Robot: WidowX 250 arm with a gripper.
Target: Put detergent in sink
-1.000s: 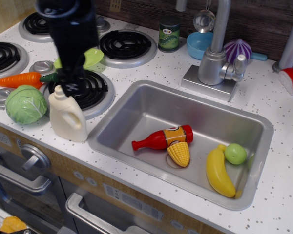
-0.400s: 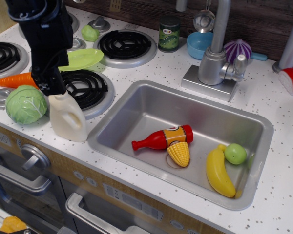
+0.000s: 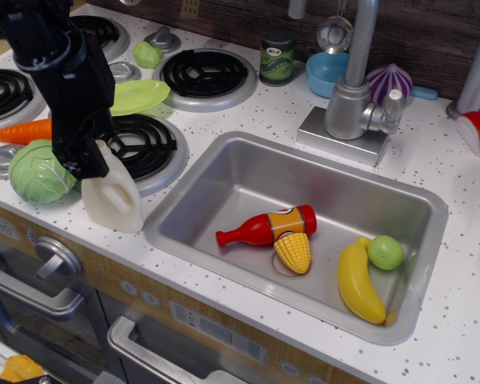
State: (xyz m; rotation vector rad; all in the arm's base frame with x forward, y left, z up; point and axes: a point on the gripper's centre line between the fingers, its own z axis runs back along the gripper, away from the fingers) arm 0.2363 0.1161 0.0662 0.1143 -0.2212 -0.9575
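The cream-white detergent jug (image 3: 116, 200) stands upright on the counter just left of the sink (image 3: 248, 180), between a burner and the counter's front edge. My black gripper (image 3: 86, 162) has come down at the jug's upper left and partly hides its neck and cap. Its fingers are dark and I cannot make out whether they are open or closed on the jug. The steel sink holds a red ketchup bottle (image 3: 264, 226), a corn cob (image 3: 294, 252), a banana (image 3: 358, 284) and a green fruit (image 3: 385, 252).
A cabbage (image 3: 38, 172) sits right beside the gripper on the left, a carrot (image 3: 20, 130) behind it. A green plate (image 3: 140, 96) and burners lie behind the jug. Faucet (image 3: 352, 100), green can (image 3: 277, 54), blue bowl (image 3: 326, 72) and purple onion (image 3: 390, 80) stand behind the sink.
My arm has moved left and down, from above the burner to the jug's neck. The jug and the things in the sink have not moved.
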